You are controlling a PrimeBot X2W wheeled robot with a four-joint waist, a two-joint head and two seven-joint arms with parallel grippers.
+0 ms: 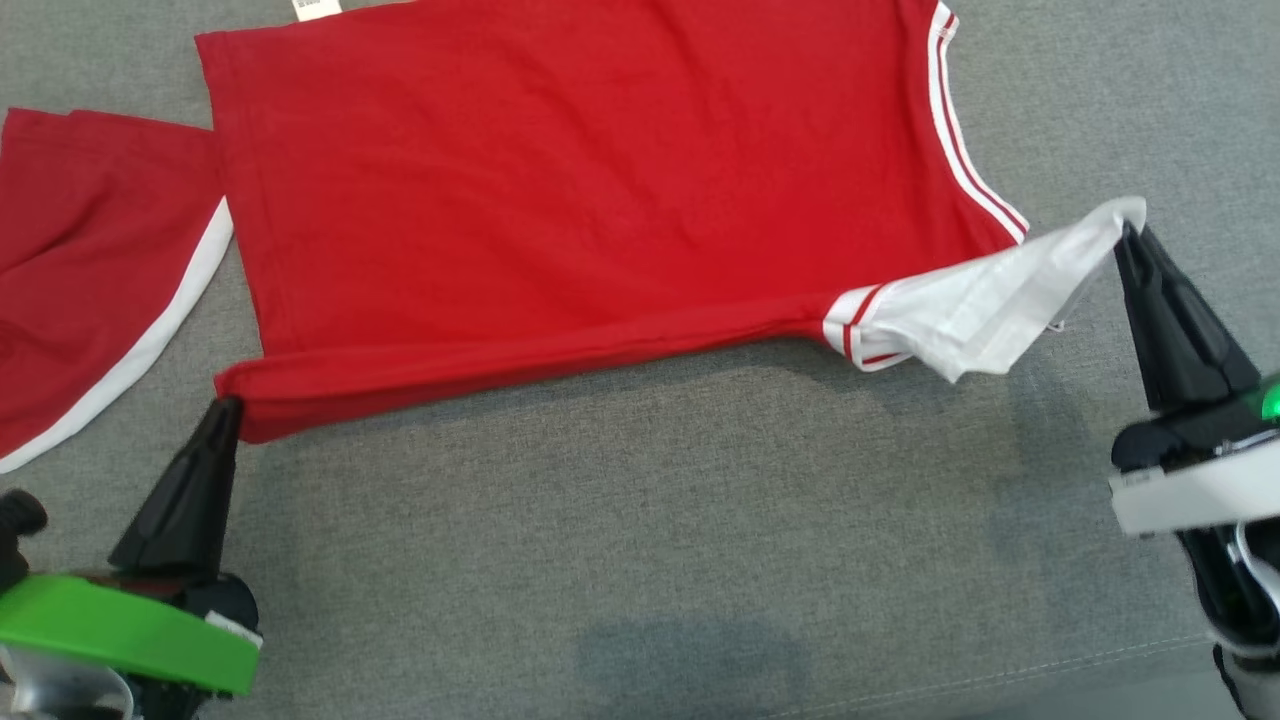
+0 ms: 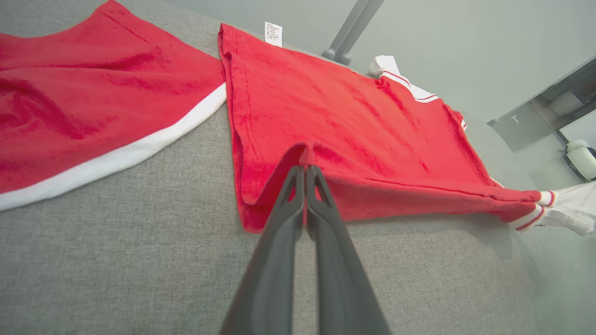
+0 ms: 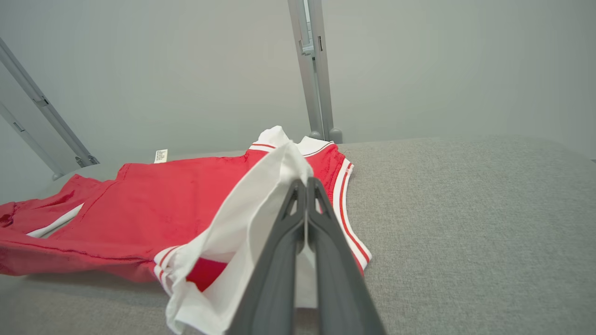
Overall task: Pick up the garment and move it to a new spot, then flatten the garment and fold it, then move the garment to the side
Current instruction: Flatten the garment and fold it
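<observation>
The garment (image 1: 600, 190) is a red shirt with white sleeves and red-and-white striped trim, spread across the grey padded surface. Its near edge is raised off the surface between my two grippers. My left gripper (image 1: 228, 408) is shut on the garment's red bottom corner (image 2: 305, 156) at the lower left. My right gripper (image 1: 1130, 228) is shut on the white sleeve (image 1: 1000, 295) at the right, which hangs stretched and crumpled; in the right wrist view the sleeve (image 3: 260, 200) drapes over my fingers (image 3: 305, 186).
A second red piece with a white band (image 1: 90, 270) lies at the left edge, beside the garment. A white label (image 1: 316, 8) sticks out at the garment's far edge. Grey metal posts (image 3: 314, 70) stand behind the surface. Bare grey padding (image 1: 650, 520) stretches in front.
</observation>
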